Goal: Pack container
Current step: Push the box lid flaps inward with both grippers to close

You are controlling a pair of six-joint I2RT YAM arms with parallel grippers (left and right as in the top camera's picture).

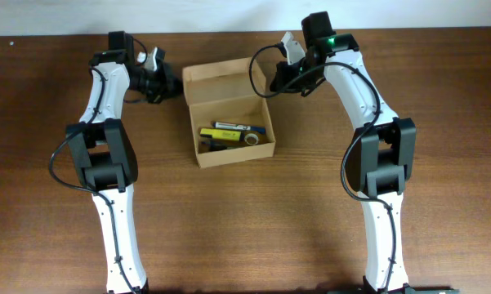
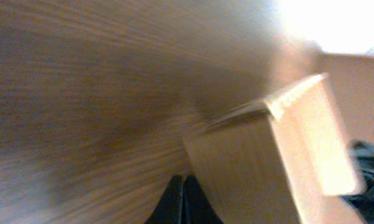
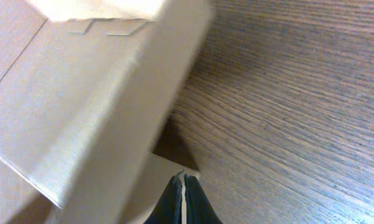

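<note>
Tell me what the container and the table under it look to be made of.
Container: plain tan cardboard, matte. The left wrist view shows a ribbed cut edge, which suggests corrugated board. Table: brown wood grain with a slight sheen. Whether it is solid wood or laminate, I cannot tell.

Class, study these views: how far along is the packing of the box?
Done: several items, some yellow, lie inside the box. In hand: the left gripper and right gripper sit at its rear corners, beside the lid. To do: the lid stands open, so closing it appears to remain.
</note>
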